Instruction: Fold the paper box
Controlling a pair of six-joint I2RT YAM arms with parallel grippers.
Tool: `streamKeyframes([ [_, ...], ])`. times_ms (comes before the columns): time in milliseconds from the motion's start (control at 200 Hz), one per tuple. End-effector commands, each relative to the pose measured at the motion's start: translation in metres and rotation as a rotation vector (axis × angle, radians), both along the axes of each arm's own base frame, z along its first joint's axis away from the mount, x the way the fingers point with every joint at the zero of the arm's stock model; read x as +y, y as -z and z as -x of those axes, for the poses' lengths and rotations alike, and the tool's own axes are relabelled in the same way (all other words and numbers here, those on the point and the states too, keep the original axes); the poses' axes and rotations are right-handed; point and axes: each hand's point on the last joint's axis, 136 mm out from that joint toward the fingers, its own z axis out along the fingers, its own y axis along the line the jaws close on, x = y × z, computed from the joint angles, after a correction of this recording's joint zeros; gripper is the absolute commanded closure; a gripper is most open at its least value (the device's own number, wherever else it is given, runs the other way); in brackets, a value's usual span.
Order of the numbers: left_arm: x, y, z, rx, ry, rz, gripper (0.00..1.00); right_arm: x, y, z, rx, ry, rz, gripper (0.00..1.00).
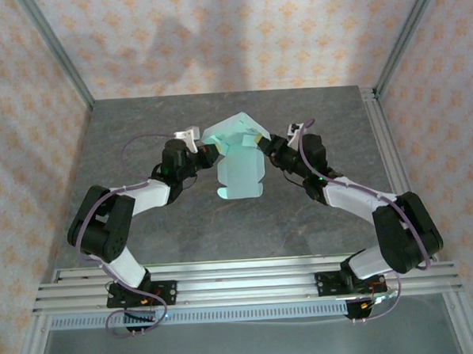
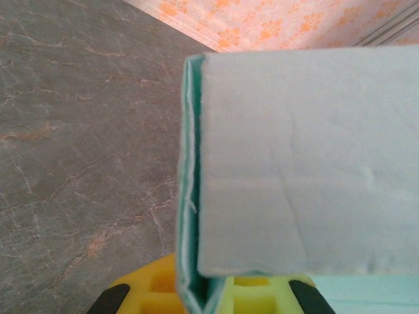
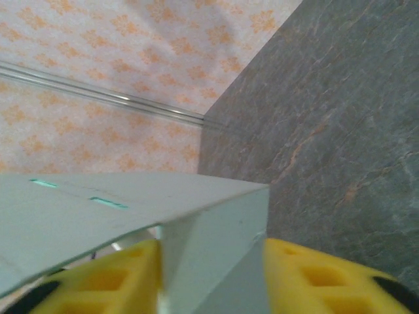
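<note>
Pale mint-blue paper box of thin card sits at the middle of the dark grey marbled counter, between the two arms. Its near panel lies flat on the counter, while its far part is raised and bent into a peak.

The left end effector meets the raised part from the left. In the left wrist view the box's folded edge runs down between the yellow pads of the left end effector, which look closed on the card.

The right end effector meets it from the right. In the right wrist view a creased corner of the box sits between the parted pads of the right end effector, which is opening to release the card.

The left arm's grip likely steadies the sheet while the walls are bent along the creases. The flat panel probably acts as a base that keeps the card from sliding. The fold looks only partly done.
</note>
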Motion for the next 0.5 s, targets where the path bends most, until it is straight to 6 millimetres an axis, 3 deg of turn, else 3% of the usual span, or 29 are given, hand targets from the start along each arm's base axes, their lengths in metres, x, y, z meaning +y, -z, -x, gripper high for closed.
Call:
streamKeyframes([
  [0,0.01,-0.015,-0.009,-0.046,-0.061,-0.007,1.0,-0.012,-0.013,-0.002,-0.053,0.056,0.028,0.41],
  [95,0.019,-0.01,-0.011,-0.028,-0.104,-0.025,1.0,-0.024,-0.015,0.0,-0.063,0.093,0.049,0.34],
  [380,0.048,0.012,-0.017,0.052,-0.269,-0.124,1.0,-0.054,-0.021,0.016,-0.083,0.144,0.294,0.32],
  [400,0.05,0.013,-0.017,0.051,-0.283,-0.14,1.0,-0.056,-0.031,0.019,-0.1,0.147,0.306,0.32],
  [495,0.06,0.015,-0.013,0.037,-0.356,-0.275,1.0,-0.06,-0.039,0.023,-0.077,0.135,0.433,0.32],
])
